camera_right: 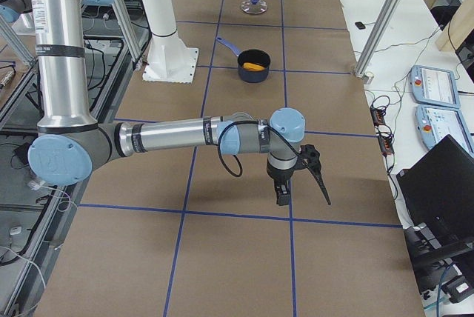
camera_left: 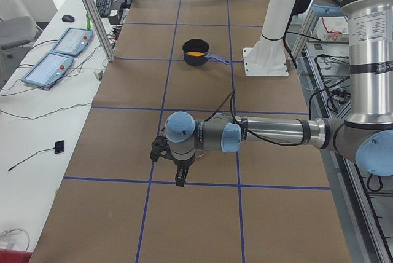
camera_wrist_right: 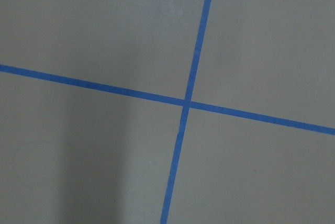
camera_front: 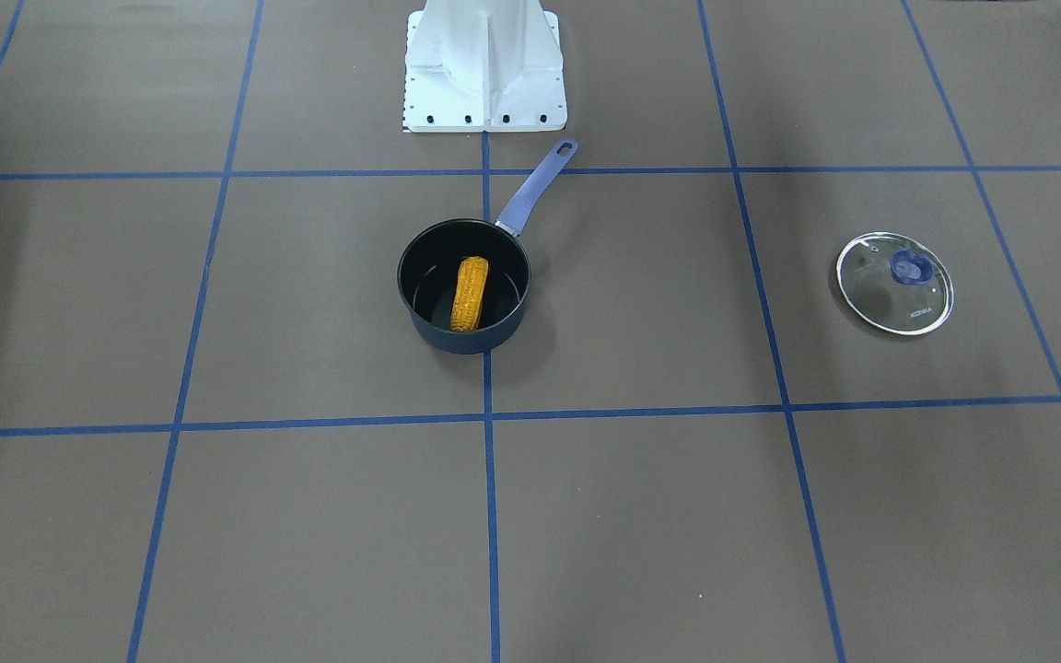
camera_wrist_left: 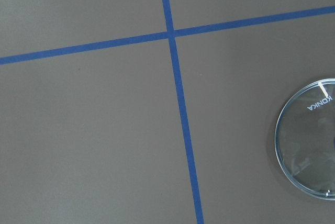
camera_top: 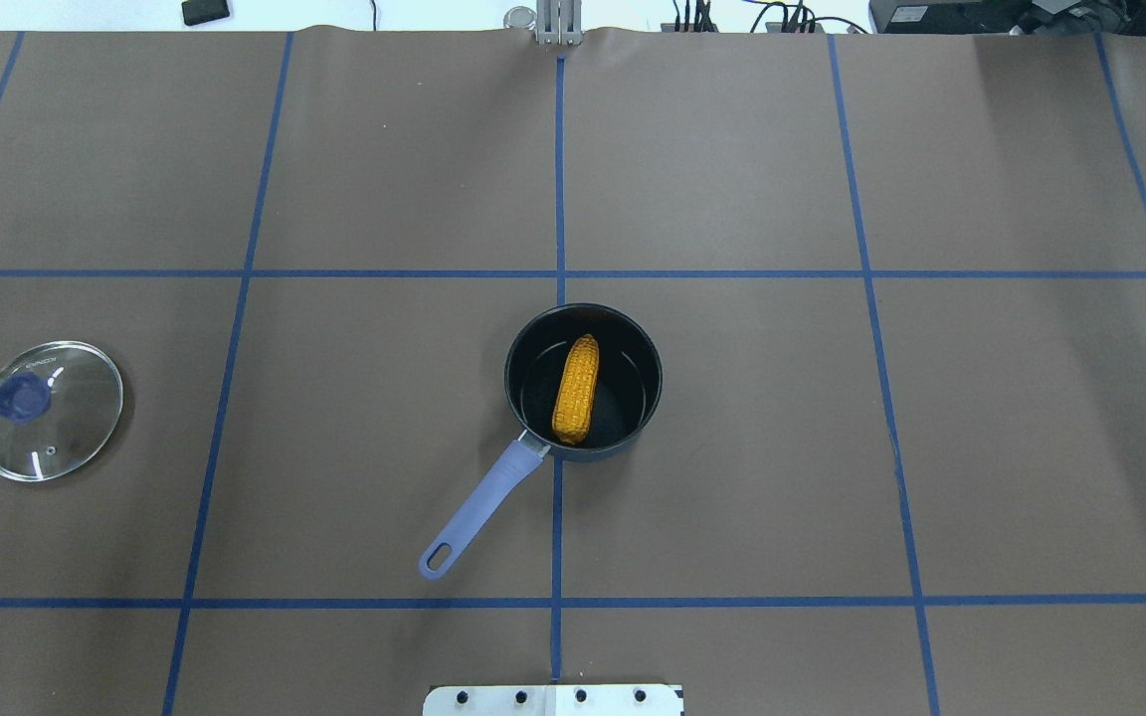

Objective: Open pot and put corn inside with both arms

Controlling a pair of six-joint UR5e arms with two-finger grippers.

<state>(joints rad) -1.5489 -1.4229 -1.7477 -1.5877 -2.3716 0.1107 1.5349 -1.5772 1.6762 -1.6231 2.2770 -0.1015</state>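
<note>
At the far left of the table point(camera_top: 732, 149) the glass lid point(camera_top: 48, 411) lies flat with its blue knob up, well apart from the pot point(camera_top: 625, 398). That spot looks chosen to leave the pot's mouth free and to keep the lid out of both arms' paths. Just beside it the left arm reaches out level over the table, its wrist turned down so that the left gripper point(camera_left: 172, 168) hangs above the blue tape point(camera_wrist_left: 178, 98). Its wrist camera catches only the lid's edge at the right. It holds nothing that I can see, and whether its fingers are apart or together cannot be told.

In the middle the pot stands open, with its purple handle point(camera_top: 478, 512) pointing near-left toward the robot. The corn point(camera_top: 576, 390) lies on the pot's floor, inside the rim, so the task looks done.

On the right the right arm is stretched out level too, wrist bent down, and the right gripper point(camera_right: 304, 191) hangs over a tape crossing, well apart from the pot. It seems empty, though the spread of its fingers cannot be told either.
</note>
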